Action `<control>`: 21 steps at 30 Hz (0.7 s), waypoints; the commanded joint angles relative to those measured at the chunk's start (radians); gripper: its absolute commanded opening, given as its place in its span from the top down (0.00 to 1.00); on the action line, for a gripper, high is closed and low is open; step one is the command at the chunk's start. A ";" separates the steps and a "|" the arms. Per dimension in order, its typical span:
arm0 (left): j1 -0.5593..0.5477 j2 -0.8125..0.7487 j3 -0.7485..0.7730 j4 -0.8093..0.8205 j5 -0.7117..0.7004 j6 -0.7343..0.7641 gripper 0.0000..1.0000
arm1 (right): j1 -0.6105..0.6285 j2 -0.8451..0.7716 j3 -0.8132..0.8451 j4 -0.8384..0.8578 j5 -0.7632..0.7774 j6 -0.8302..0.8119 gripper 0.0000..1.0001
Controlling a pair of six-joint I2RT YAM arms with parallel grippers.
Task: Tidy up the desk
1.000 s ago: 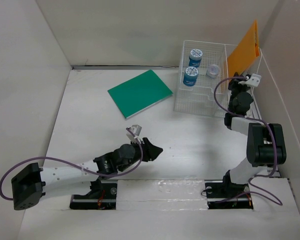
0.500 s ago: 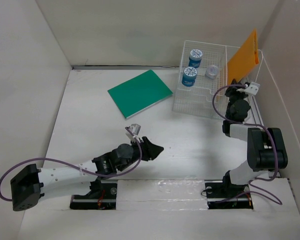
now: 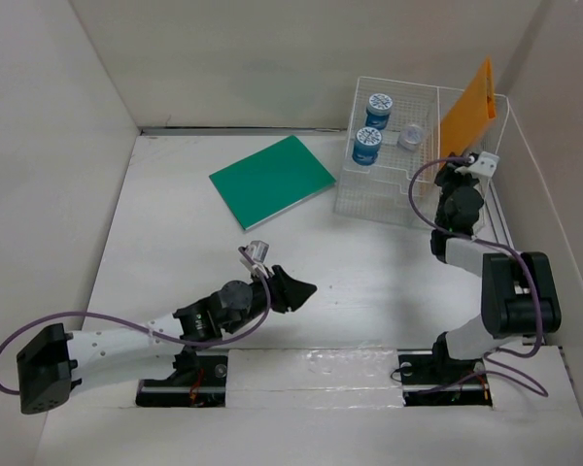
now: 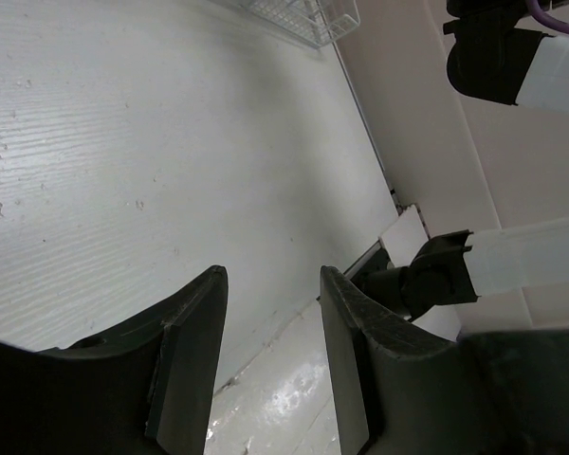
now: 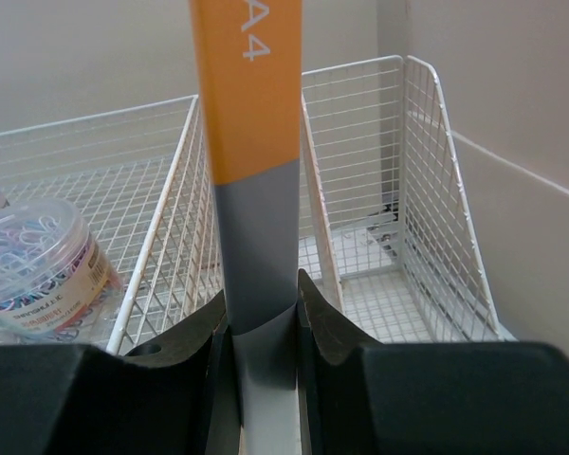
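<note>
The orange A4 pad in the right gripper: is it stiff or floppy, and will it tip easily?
Probably stiff: the orange pad rises straight from the right gripper without drooping. It looks thin, so likely light. Gripped at its bottom edge, it may tip unless the wire rack supports it.

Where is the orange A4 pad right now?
Top view, far right: the orange A4 pad stands tilted, clamped in the right gripper at the right end of the wire rack.
</note>
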 commanded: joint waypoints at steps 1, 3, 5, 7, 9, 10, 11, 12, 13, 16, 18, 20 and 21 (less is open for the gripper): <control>0.004 -0.025 -0.020 0.051 -0.002 0.013 0.61 | 0.029 0.021 0.086 -0.024 0.033 -0.080 1.00; 0.004 -0.023 -0.016 0.048 -0.004 0.016 0.61 | 0.029 0.052 0.139 -0.041 0.036 -0.109 1.00; 0.004 -0.026 -0.013 0.043 -0.010 0.016 0.61 | 0.029 0.070 0.164 -0.044 0.040 -0.149 1.00; 0.004 -0.034 -0.017 0.043 -0.016 0.016 0.60 | 0.011 0.072 0.173 -0.032 0.023 -0.168 1.00; 0.004 -0.034 -0.026 0.049 -0.016 0.013 0.61 | 0.001 0.066 0.173 -0.024 0.010 -0.179 1.00; 0.004 -0.031 -0.027 0.052 -0.016 0.013 0.61 | 0.001 0.063 0.170 -0.008 0.016 -0.180 1.00; 0.004 -0.016 -0.023 0.060 -0.011 0.014 0.61 | 0.001 0.049 0.141 0.040 0.020 -0.186 1.00; 0.004 -0.015 -0.022 0.060 -0.011 0.014 0.61 | 0.010 0.049 0.141 0.040 0.032 -0.188 1.00; 0.004 -0.011 -0.020 0.060 -0.010 0.014 0.61 | 0.011 0.044 0.129 0.066 0.046 -0.189 1.00; 0.004 0.001 -0.022 0.074 -0.004 0.013 0.61 | 0.032 0.050 0.098 0.137 0.092 -0.202 1.00; 0.004 0.000 -0.022 0.072 -0.002 0.012 0.61 | 0.032 0.066 0.086 0.195 0.124 -0.206 1.00; 0.004 -0.003 -0.028 0.071 -0.007 0.013 0.61 | 0.032 0.076 0.073 0.226 0.125 -0.208 1.00; 0.004 -0.006 -0.030 0.071 -0.010 0.011 0.61 | 0.032 0.083 0.075 0.239 0.121 -0.205 1.00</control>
